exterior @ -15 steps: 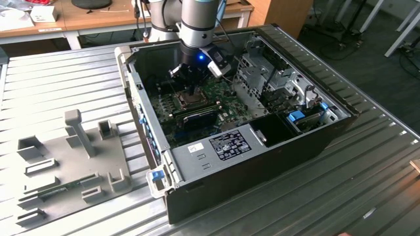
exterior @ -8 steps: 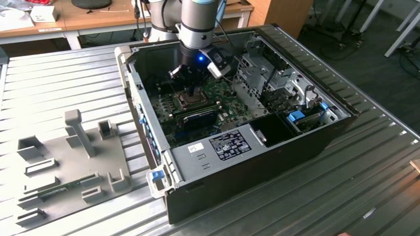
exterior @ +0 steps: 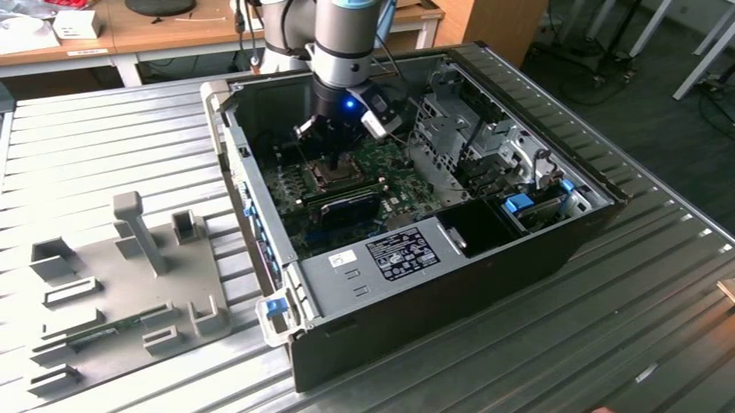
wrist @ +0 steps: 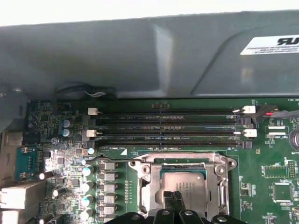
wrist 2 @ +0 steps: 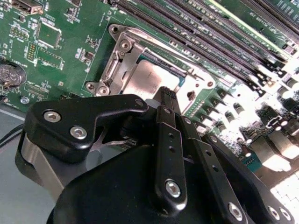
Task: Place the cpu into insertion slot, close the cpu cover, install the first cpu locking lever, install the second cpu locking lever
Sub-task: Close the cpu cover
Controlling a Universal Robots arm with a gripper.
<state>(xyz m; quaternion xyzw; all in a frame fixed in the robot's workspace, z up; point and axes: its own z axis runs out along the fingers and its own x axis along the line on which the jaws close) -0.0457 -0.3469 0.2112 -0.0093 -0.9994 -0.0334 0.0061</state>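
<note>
The gripper (exterior: 332, 162) hangs in the upper middle of the exterior view, inside the computer case (exterior: 552, 249). Its fingers (wrist 2: 164, 121) are pressed together, just above the cpu (wrist: 184, 183). The cpu lies in the insertion slot (wrist: 140, 164), and the cpu cover (wrist: 216, 184) is flat around it.

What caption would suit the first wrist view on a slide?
Gripper poised right over the cpu, which lies framed by the silvery cpu cover, beside long memory slots.
</note>
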